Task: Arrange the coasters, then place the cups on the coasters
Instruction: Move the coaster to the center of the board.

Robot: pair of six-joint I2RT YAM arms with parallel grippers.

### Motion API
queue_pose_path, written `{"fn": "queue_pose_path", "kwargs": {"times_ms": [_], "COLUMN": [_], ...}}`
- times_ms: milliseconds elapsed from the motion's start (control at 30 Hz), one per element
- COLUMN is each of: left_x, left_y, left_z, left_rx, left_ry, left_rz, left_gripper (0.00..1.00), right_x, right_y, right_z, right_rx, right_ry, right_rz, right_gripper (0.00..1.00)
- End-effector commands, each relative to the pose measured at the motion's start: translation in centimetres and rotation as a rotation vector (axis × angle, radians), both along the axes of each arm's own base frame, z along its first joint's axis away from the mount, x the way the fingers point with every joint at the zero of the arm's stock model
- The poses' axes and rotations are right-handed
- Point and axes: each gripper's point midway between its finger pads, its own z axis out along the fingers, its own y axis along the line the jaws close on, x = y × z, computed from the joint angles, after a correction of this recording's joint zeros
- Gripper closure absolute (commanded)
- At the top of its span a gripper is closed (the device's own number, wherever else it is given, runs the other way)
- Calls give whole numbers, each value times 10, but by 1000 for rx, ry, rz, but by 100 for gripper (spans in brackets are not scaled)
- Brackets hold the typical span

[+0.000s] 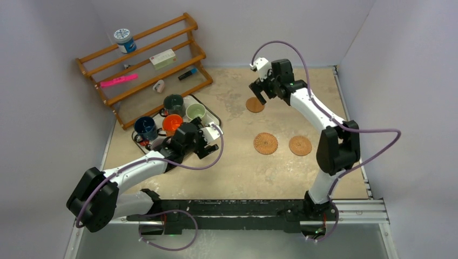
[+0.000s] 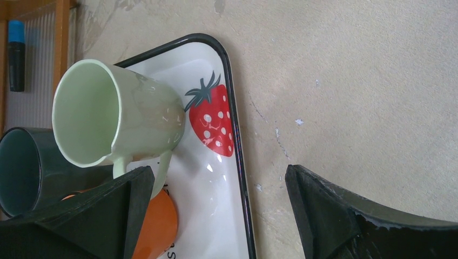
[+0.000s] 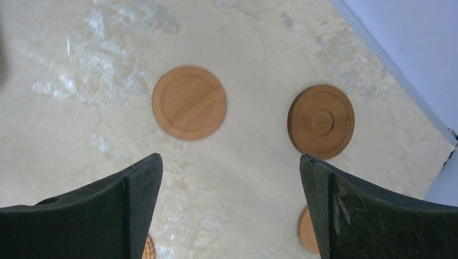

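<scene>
Flat on the beige table [image 1: 237,172], well apart from one another: a plain wooden coaster [image 1: 255,104] at the far side, a woven wicker coaster [image 1: 265,143] nearer the bases, a third brown coaster [image 1: 300,145] just beside that. No tidy row so far, and nothing standing on any disc, so arranging is judged unfinished.

Hovering over the far coaster, the right gripper [image 3: 231,162], fingers spread wide and clamped on nothing. Probably poised to drop onto a disc and shift it into line.

Crowded upright on the strawberry-print tray [image 2: 229,70]: pale green mug [image 2: 108,113], orange mug [image 1: 172,124], dark grey-green mug [image 1: 173,103], dark blue mug [image 1: 146,128]. A fifth not made out. Likely parked there until the coasters are settled.

Over the tray's edge, the left gripper [image 2: 219,175], fingers wide apart, empty, with the pale green mug nearest, hence the probable first pick.

Behind the tray, a wooden rack [image 1: 146,59] with a blue-and-white lidded jar [image 1: 125,40].
</scene>
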Motion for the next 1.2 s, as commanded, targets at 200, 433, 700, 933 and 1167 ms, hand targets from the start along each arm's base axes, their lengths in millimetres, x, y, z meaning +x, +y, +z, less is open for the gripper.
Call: {"fn": "queue_pose_path", "kwargs": {"times_ms": [200,433,700,933,1167], "left_x": [1,2,3,3,3], "left_y": [-5,-4,-2,-2,-2], "left_z": [-1,-3,-6,-9,-11], "left_rx": [-18,-10,0,7,11], "left_ry": [-11,-9,-13,-7,-4], "left_rz": [-29,-21,-16,-17,-20], "left_gripper": [0,0,0,0,0], "right_x": [-69,-9,56,65,34], "right_y": [-24,-21,-12,4,19], "right_z": [-52,-36,-81,-99,-122], "right_rx": [-78,-29,-110,-83,-91], "right_ry": [47,-43,31,84,167], "right_rz": [70,-112,-181,-152,-47], "right_gripper": [1,1,1,1,1]}}
